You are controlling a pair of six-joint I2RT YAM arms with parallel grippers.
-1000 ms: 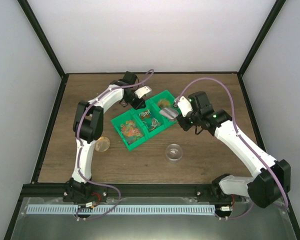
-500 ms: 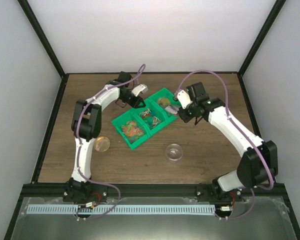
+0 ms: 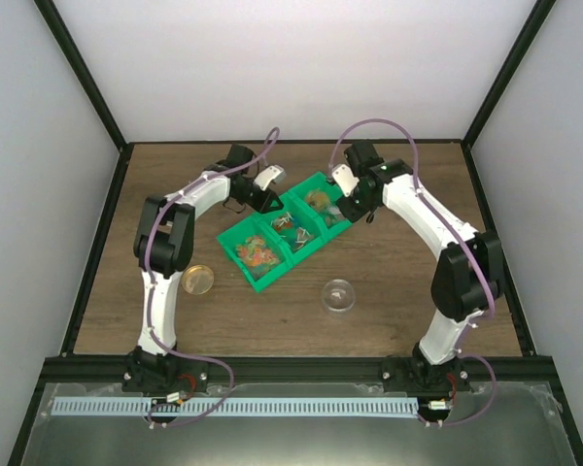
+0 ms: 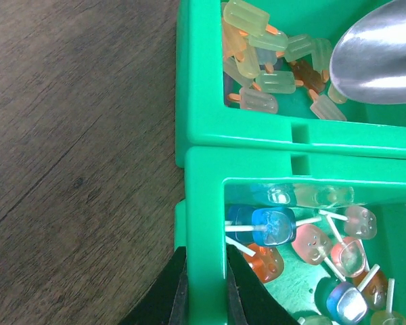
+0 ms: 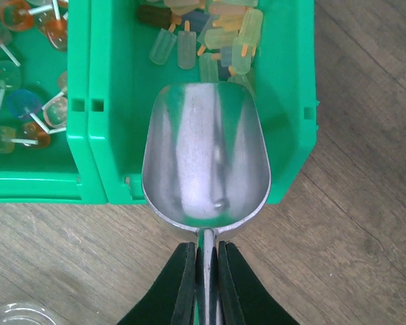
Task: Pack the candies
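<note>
A brown wood-grain surface [image 3: 408,291] fills the floor of a booth with plain white walls [image 3: 301,68] and black frame posts [image 3: 83,73] running up the corners. The 2 arms reach in from the bottom of the top view and meet over a green tray [image 3: 268,280] that sits diagonally near the middle, divided into 3 compartments. On bare wood below the tray, to the right, stands a small clear cup [image 3: 338,294]; to the left lies a yellowish round disc [image 3: 198,280].

The candies [image 3: 256,252] are a heap of tiny loose pieces in mixed orange, red, yellow and green, filling the lower-left compartment of the tray. The middle compartment holds lollipops [image 4: 304,244] in blue, pink and orange on thin white sticks. The upper-right compartment holds ice-lolly sweets [image 5: 216,30], pale yellow and green, with a few orange and brown.

The left gripper [image 4: 204,271] is clamped on the tray's outer wall beside the lollipop compartment, 1 finger on each side of the wall. The right gripper [image 5: 204,261] is pinched tight on the thin handle of a metal scoop [image 5: 206,156]. The scoop's bowl is bare and shiny and hangs over the near wall of the ice-lolly compartment, its open edge just beside the nearest sweets; whether it touches them cannot be told.
</note>
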